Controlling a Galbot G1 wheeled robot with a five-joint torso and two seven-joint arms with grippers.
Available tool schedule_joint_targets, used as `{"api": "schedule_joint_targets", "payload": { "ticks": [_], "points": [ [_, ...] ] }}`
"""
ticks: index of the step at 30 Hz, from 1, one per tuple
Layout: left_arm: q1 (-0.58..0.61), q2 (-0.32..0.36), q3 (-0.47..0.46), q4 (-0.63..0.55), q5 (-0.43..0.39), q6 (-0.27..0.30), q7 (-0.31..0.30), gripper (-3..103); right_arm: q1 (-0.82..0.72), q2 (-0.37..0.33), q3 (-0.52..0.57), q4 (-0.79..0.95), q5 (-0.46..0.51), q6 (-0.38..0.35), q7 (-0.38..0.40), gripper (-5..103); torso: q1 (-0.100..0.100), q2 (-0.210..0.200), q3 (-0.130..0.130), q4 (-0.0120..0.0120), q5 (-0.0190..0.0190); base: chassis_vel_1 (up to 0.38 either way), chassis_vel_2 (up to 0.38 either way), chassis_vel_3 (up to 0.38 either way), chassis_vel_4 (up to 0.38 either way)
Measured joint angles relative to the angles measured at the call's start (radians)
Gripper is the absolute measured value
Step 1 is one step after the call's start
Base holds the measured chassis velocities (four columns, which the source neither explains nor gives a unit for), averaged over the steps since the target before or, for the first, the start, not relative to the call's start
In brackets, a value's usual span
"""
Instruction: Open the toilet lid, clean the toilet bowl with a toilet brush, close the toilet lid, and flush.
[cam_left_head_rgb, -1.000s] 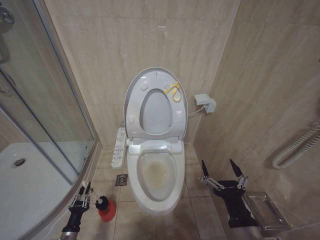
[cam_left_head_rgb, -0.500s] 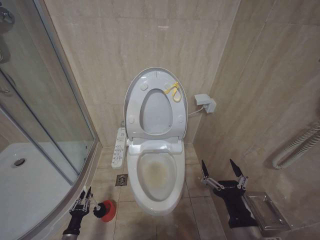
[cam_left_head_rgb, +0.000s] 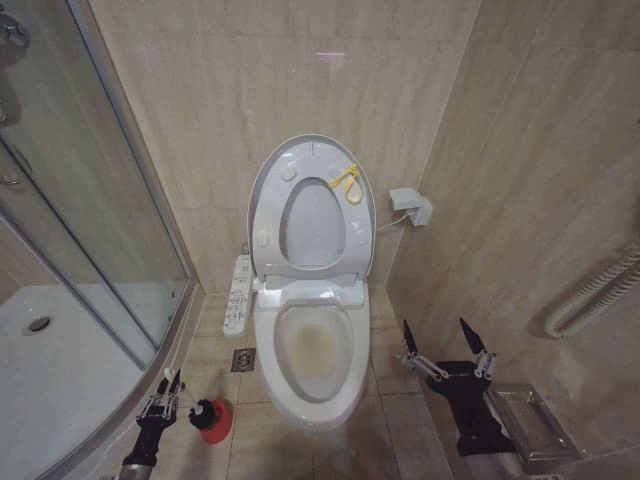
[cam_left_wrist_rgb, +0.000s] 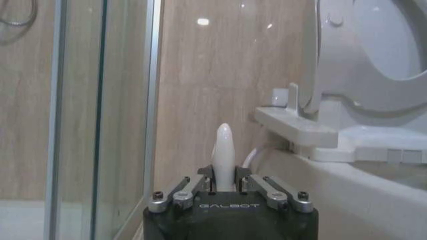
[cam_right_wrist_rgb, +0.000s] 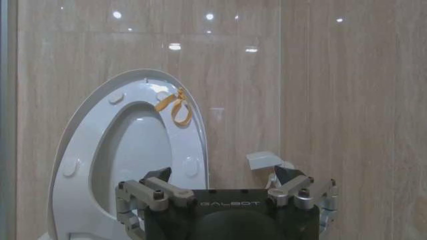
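White plastic handle first: the toilet brush (cam_left_head_rgb: 190, 408) sits low at my left, its thin stick pinched between the fingers of my left gripper (cam_left_head_rgb: 166, 392), its dark bristle head just above the red holder cup (cam_left_head_rgb: 213, 420) on the floor tiles. In the left wrist view the rounded tip of the stick (cam_left_wrist_rgb: 223, 150) pokes up between my closed-in fingers, so the grip looks centred and firm.

Beside it, toward the middle, stands the toilet bowl (cam_left_head_rgb: 312, 350), open, with a yellowish-brown stain in its basin. The toilet lid (cam_left_head_rgb: 268, 190) is already raised and leans against the wall with the seat ring inside it, the yellow strap (cam_left_head_rgb: 346, 182) hanging at its upper edge. So the opening looks done and I judge the step in hand to be lowering the brush back into its red holder cup.

To do that well I would keep the head centred over the cup while lowering it, keep the stick from twisting in my fingers, and come down inside the cup's rim gently enough not to knock it, then let go of the stick.

My right gripper (cam_left_head_rgb: 445, 345) waits on the other side of the bowl, fingers spread wide and holding nothing, near the metal tray (cam_left_head_rgb: 530, 420).
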Motion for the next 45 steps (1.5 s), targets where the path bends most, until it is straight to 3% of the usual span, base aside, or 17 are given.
{"api": "schedule_joint_targets", "payload": {
  "ticks": [7, 20, 45],
  "points": [
    [-0.030, 0.001, 0.030, 0.077, -0.047, -0.014, 0.033, 21, 0.000, 0.000, 0.000, 0.000, 0.000, 0.000, 0.000, 100, 0.000, 0.000, 0.000, 0.0001, -0.0005, 0.000, 0.000, 0.000, 0.000],
    [-0.068, 0.000, 0.024, 0.197, -0.048, -0.030, 0.063, 21, 0.000, 0.000, 0.000, 0.000, 0.000, 0.000, 0.000, 100, 0.000, 0.000, 0.000, 0.0003, 0.0000, 0.000, 0.000, 0.000, 0.000],
    [-0.066, -0.022, 0.015, 0.198, 0.033, -0.033, 0.039, 21, 0.000, 0.000, 0.000, 0.000, 0.000, 0.000, 0.000, 100, 0.000, 0.000, 0.000, 0.0000, 0.0000, 0.000, 0.000, 0.000, 0.000]
  ]
}}
